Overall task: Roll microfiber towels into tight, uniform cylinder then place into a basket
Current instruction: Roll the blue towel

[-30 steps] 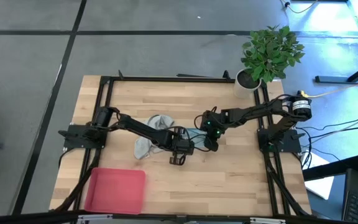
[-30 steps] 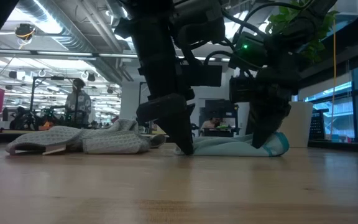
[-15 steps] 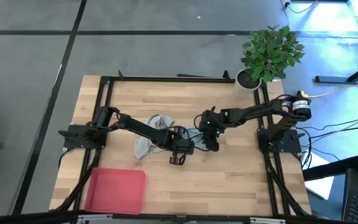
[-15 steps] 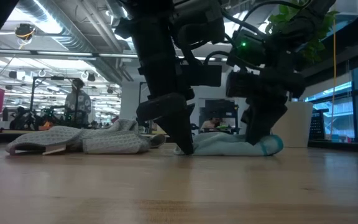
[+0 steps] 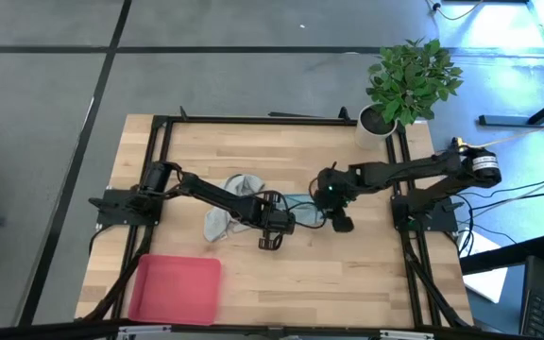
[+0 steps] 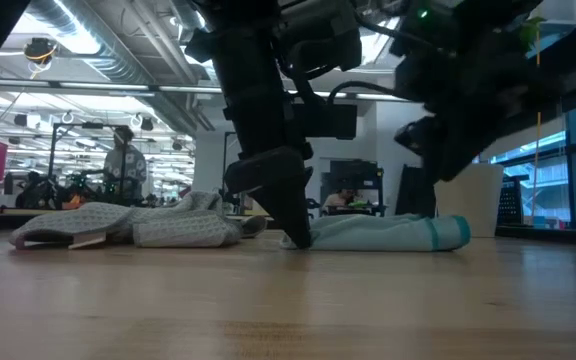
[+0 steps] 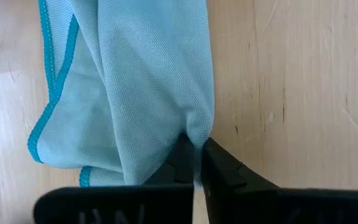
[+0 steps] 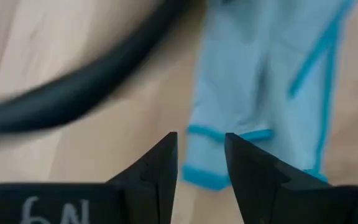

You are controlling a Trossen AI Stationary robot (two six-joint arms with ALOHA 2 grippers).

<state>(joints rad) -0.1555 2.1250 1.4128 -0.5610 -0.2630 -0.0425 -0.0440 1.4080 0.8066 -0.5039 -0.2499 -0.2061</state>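
Teal towel (image 7: 148, 93) pinched by left tool (image 7: 194, 163), right tool (image 8: 201, 163) parted above, grey towel (image 5: 227, 203) beside.

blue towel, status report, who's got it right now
Left gripper shut on blue towel, pinning one end to the table. Right gripper open, lifted clear of the other end. Grey towel crumpled beside it, basket empty. Nothing in the way.

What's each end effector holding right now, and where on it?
Left end effector pinches the blue towel at a bunched fold. Right end effector holds nothing.
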